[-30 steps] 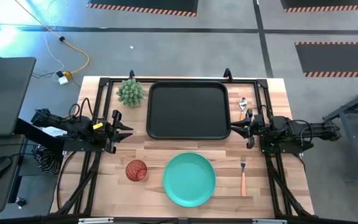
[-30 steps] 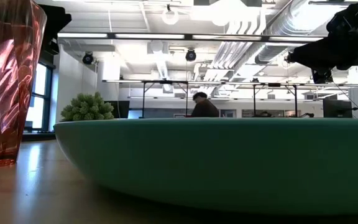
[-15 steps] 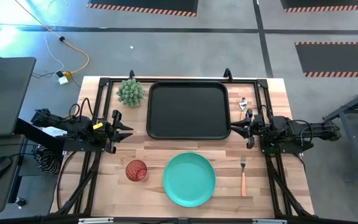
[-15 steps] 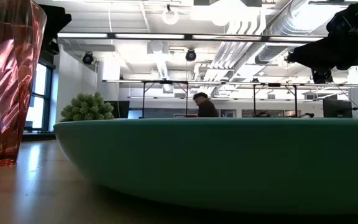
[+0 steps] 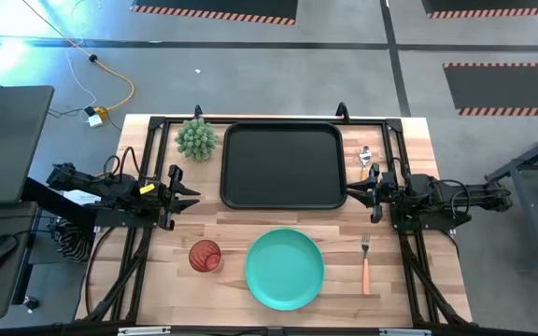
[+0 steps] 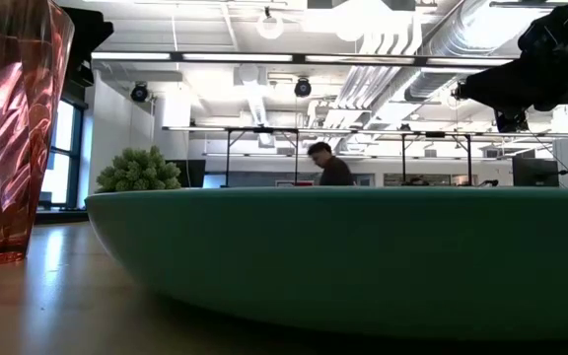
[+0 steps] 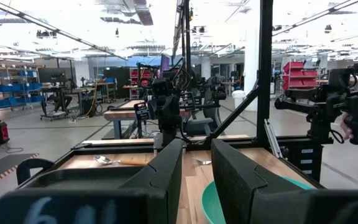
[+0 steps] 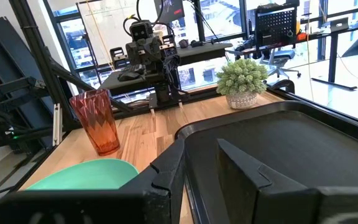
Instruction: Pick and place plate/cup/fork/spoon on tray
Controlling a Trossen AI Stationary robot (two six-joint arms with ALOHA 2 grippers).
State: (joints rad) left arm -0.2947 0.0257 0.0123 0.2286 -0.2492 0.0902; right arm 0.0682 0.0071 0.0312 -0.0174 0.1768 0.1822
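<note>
Nothing's moved in the last second, so I haven't started. My left gripper (image 5: 187, 193) and right gripper (image 5: 361, 189) hover beside the empty tray (image 5: 284, 164), fingers slightly spread. Plate (image 5: 285, 269), cup (image 5: 205, 255), fork (image 5: 365, 261) and spoon (image 5: 365, 155) sit on the table.

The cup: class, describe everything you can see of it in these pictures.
The cup is a small translucent red tumbler with faceted walls, plastic or glass by its look. It stands upright and seems empty, on the wooden table just left of the plate, with a gap between them. Nothing touches it but the table.
</note>
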